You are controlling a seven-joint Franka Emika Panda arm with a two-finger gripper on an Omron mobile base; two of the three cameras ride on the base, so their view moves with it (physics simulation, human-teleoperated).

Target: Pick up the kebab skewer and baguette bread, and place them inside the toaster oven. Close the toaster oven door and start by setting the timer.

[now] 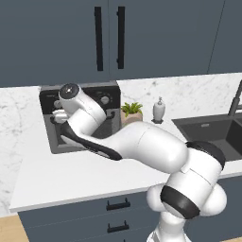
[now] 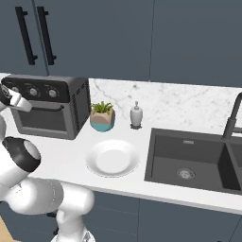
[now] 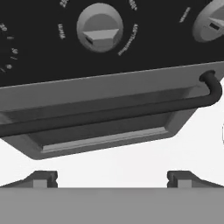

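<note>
A: Where does the toaster oven (image 2: 47, 106) stand?
B: At the far left of the white surface (image 2: 71, 158), against the marble backsplash, below the dark upper cabinets. Its black top panel carries silver knobs.

A: And the toaster oven door (image 2: 40, 118)?
B: In the right base view it stands upright and looks shut, with the black bar handle (image 3: 109, 114) running across its upper edge. The hand view shows that handle close up, just under the knob panel, with one knob (image 3: 99, 27) right above it.

A: What about the pincer (image 3: 112, 177)?
B: Its two dark fingertips sit far apart at the bottom of the hand view, so it is spread open and grips nothing. It faces the oven front, close to the handle but apart from it. In the left base view the arm reaches over the surface to the oven and covers much of its front.

A: Anything else on the surface?
B: A white plate (image 2: 112, 158) lies near the front edge, right of the oven. Behind it stand a small potted plant (image 2: 102, 116) and a soap dispenser (image 2: 136, 114). The dark sink (image 2: 189, 160) lies further right.
</note>
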